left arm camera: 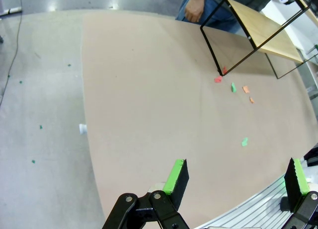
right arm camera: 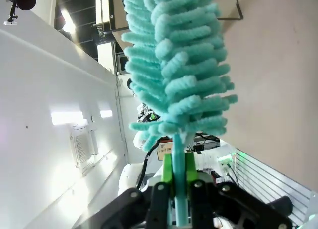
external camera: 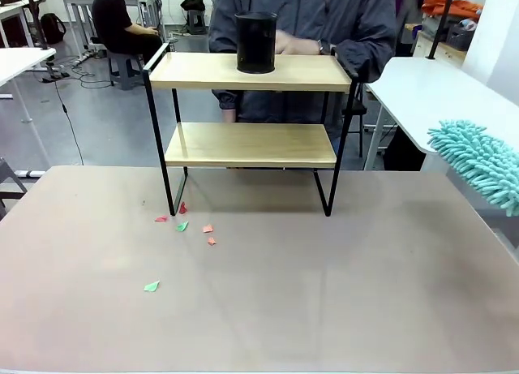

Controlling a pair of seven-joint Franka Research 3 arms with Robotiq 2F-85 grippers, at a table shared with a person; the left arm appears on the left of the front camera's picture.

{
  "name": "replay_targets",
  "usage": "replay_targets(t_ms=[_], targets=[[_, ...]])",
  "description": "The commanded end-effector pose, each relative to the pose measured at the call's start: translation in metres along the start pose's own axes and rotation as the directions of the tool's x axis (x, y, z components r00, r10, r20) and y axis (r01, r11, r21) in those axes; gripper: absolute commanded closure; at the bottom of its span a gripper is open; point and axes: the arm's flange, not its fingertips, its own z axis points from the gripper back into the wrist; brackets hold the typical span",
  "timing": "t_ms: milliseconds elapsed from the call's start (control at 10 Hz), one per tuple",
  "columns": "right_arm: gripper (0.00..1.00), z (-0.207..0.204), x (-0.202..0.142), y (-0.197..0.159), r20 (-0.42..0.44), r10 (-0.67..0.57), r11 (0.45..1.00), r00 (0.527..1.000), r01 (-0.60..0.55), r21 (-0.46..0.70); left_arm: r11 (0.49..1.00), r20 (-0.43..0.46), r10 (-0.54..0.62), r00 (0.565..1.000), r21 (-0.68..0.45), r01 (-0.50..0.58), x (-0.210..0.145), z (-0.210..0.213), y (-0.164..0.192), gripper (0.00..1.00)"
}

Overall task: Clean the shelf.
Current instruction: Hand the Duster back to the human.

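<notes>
The shelf [external camera: 250,144] stands at the far middle of the table, two light wooden boards in a thin black frame; it also shows as the shelf [left arm camera: 258,28] at the upper right of the left wrist view. A black cylinder [external camera: 255,42] rests on its top board. A fluffy turquoise duster [external camera: 478,161] hangs at the right edge, above the table. My right gripper [right arm camera: 179,177] is shut on the handle of the duster [right arm camera: 176,65]. My left gripper [left arm camera: 236,177] is open and empty above the table's near edge.
Several small red, green and orange paper scraps [external camera: 185,225] lie by the shelf's front left leg, and one green scrap [external camera: 152,286] lies nearer. A person [external camera: 308,25] stands behind the shelf. A white table [external camera: 430,90] is at the far right.
</notes>
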Motion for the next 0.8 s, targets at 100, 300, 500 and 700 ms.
replay_targets(t_ms=[100,300,500,700], targets=[[0.88,0.002,-0.002,-0.001,-0.001,0.021,1.0,1.0,-0.021,0.009,1.0,0.02,-0.02,1.0,-0.02,0.021,0.001,-0.001,0.0,0.0],[0.88,0.0,0.0,0.0,0.0,0.0,1.0,1.0,0.0,0.0,1.0,0.0,0.0,1.0,0.0,0.0,0.0,0.0,0.0,0.0],[0.88,0.019,0.001,0.037,0.021,0.13,0.986,0.991,-0.132,0.102,0.976,0.022,-0.105,0.994,-0.19,0.108,0.032,0.004,-0.049,0.0],[0.88,0.011,-0.002,0.112,-0.058,0.337,0.929,0.94,-0.323,0.179,0.901,-0.041,-0.255,0.966,-0.373,0.222,0.061,-0.01,-0.123,0.0]])
